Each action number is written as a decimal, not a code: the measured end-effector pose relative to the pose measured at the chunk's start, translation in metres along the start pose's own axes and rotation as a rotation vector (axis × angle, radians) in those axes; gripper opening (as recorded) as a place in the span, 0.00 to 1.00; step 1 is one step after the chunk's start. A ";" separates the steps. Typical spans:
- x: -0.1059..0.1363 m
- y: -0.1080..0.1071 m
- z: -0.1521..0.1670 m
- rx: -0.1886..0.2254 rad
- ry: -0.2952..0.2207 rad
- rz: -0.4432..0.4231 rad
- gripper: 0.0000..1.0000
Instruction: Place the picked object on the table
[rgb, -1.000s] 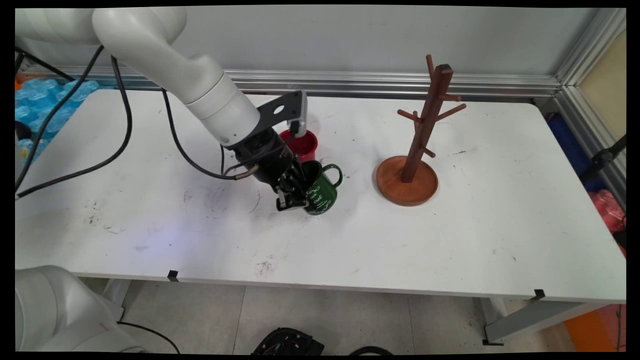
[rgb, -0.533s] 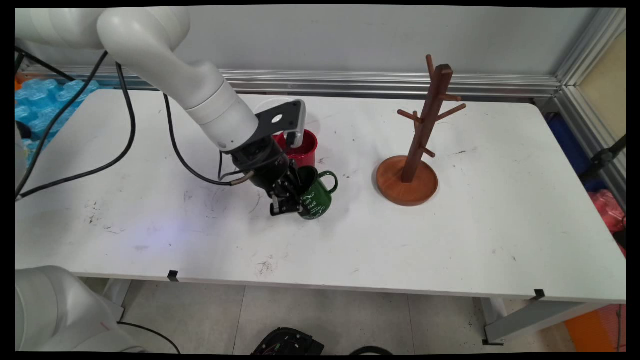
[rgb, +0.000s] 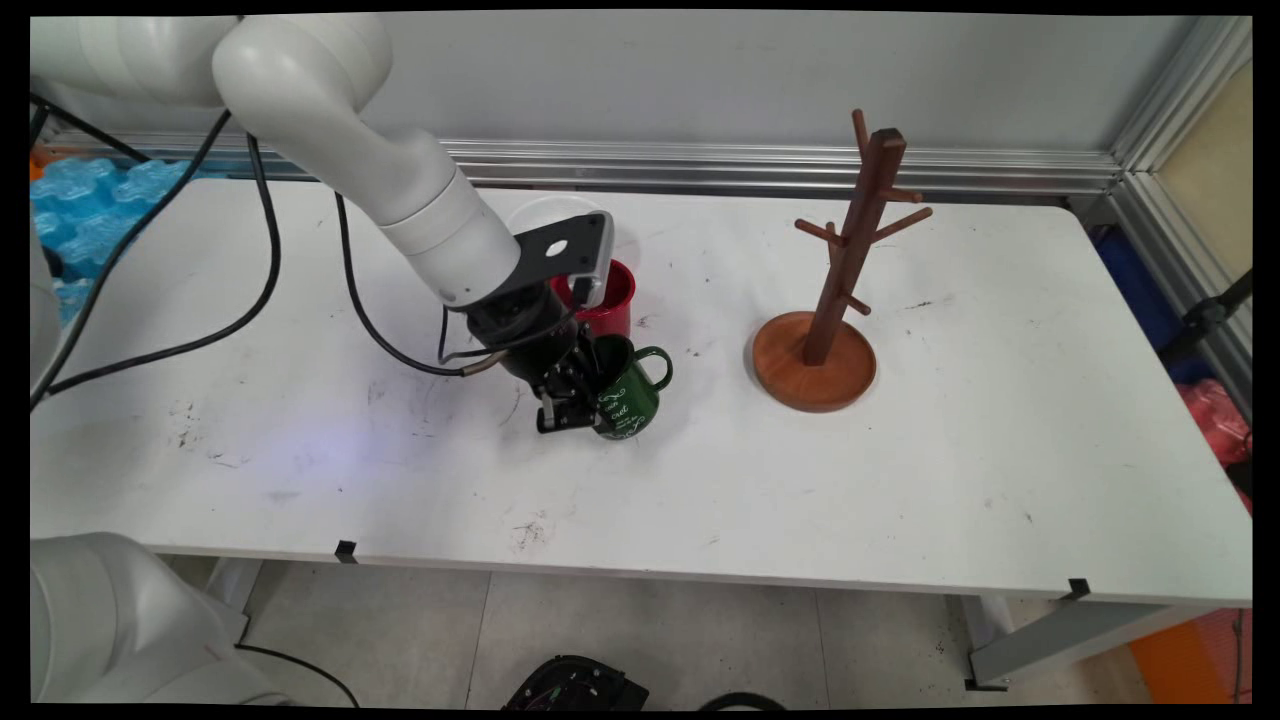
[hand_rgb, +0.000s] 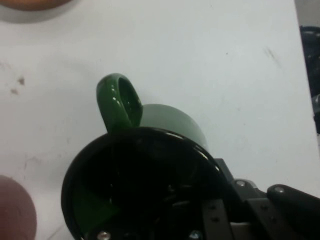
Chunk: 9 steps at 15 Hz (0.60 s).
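A green mug (rgb: 628, 398) with white lettering hangs tilted just above the white table (rgb: 700, 480), its handle (rgb: 655, 365) pointing right. My gripper (rgb: 572, 405) is shut on the mug's left rim, one finger inside and one outside. In the hand view the green mug (hand_rgb: 165, 125) fills the lower middle, its dark inside facing the camera and its handle (hand_rgb: 119, 100) at the upper left; the gripper (hand_rgb: 210, 220) clamps the rim at the bottom right. A red mug (rgb: 605, 295) stands right behind the hand, partly hidden by it.
A wooden mug tree (rgb: 840, 270) on a round base (rgb: 815, 372) stands to the right of the mugs. A clear round lid or dish (rgb: 540, 212) lies behind the arm. Black cables (rgb: 250, 280) trail over the table's left side.
The hand has carried the green mug a little to the left and toward the near side, and the mug has tilted slightly more upright.
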 end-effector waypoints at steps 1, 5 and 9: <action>-0.001 -0.001 0.001 0.002 -0.003 0.004 0.00; -0.004 -0.004 0.006 0.007 -0.018 0.018 0.00; -0.007 -0.006 0.008 0.008 -0.032 0.025 0.00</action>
